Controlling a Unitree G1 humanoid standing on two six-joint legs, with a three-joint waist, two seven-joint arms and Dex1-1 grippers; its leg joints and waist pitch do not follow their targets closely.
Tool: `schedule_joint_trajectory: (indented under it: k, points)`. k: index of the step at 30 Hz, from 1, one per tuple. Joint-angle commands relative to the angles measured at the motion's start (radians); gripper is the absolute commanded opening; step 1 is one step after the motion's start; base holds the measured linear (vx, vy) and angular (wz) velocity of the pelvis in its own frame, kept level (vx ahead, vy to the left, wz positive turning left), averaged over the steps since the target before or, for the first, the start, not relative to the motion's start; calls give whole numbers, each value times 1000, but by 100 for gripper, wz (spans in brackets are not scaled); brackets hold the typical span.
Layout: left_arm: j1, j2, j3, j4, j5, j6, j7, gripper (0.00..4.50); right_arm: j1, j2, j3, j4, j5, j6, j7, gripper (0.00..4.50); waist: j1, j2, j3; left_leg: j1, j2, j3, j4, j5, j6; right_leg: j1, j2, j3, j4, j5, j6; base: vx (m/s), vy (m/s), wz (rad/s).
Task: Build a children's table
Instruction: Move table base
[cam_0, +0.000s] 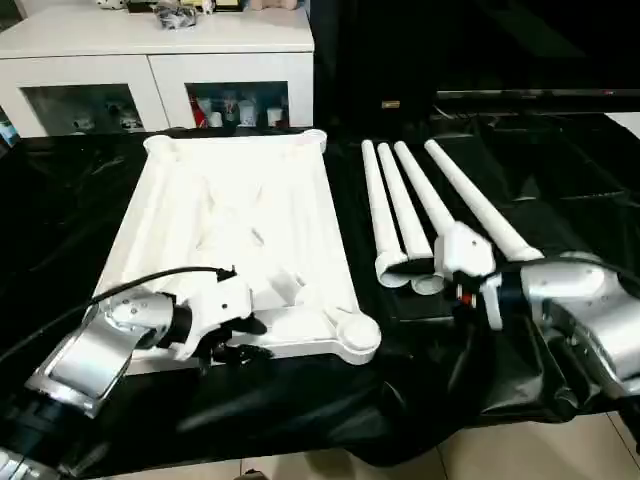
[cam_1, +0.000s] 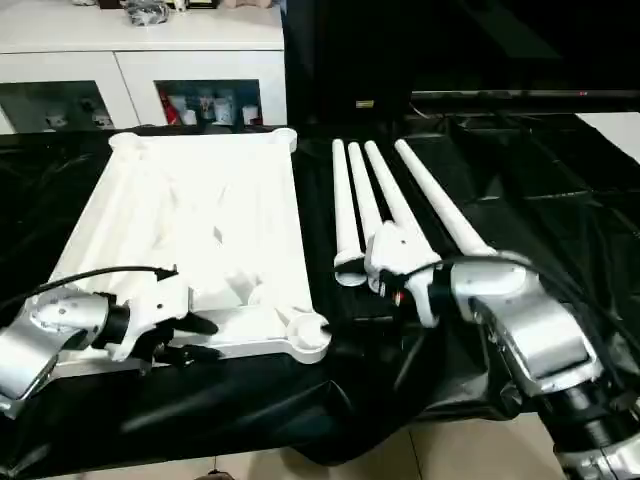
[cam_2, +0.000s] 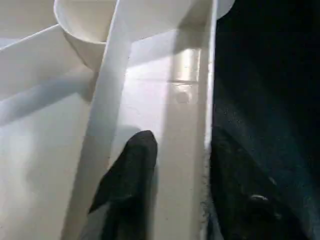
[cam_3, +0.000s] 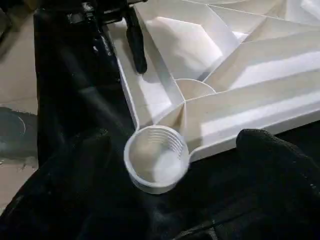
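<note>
The white tabletop (cam_0: 235, 215) lies underside up on the black-covered surface, ribs and round corner sockets showing. My left gripper (cam_0: 235, 340) is at its near rim, open. One finger (cam_2: 131, 180) is inside between a rib and the rim wall, the other outside over the black cover. Several white tapered legs (cam_0: 405, 210) lie side by side to the right, wide ends toward me. My right gripper (cam_0: 468, 288) hovers open over those wide ends. It faces the near right corner socket (cam_3: 156, 160) and holds nothing.
A white cabinet (cam_0: 150, 60) with glass doors stands behind the tabletop. The black sheet (cam_0: 560, 170) is wrinkled and hangs over the front edge. Pale floor (cam_0: 560, 450) shows below at the right. A dark unit stands at the back right.
</note>
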Motion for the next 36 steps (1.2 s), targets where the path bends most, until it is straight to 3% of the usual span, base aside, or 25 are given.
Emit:
schedule_joint_trajectory:
  k: [1,3,8,16,18,29,36]
  points:
    - [-6,-6,0,8,25,1,43,151,-2,-9,1,-23,13,14,10,450,3,-9,-53,33,67,-23,-92,-248,7,23,-67,32,-81,-146,-248,0,0,0]
    - [-8,-9,0,12,28,5,49,118,-3,-7,2,-26,13,17,11,450,5,-8,-53,32,67,-25,-93,-253,2,22,-68,33,-82,-169,-241,0,0,0]
    - [0,-24,18,17,20,24,72,85,6,-4,4,-33,10,19,6,450,3,-8,-50,33,67,-27,-96,-283,-12,20,-68,33,-85,-219,-226,0,0,0]
    - [-15,-22,47,59,29,16,113,25,15,11,4,-34,-1,14,-19,450,3,-10,-52,30,66,-27,-95,-263,-6,19,-67,33,-85,-199,-223,0,0,0]
    - [-20,-14,49,71,36,10,119,12,15,14,6,-34,-3,13,-23,450,-3,-12,-52,24,65,-30,-98,-256,-8,25,-67,31,-82,-192,-218,0,0,0]
    - [-19,21,78,110,64,23,180,3,3,23,12,-21,-16,8,-34,450,-7,-16,-51,32,65,-25,-95,-244,3,22,-65,33,-82,-162,-234,0,0,0]
    - [0,51,92,107,71,47,194,3,-6,27,16,-11,-23,8,-38,450,-9,-20,-45,30,66,-29,-102,-290,-22,22,-68,34,-85,-223,-220,0,0,0]
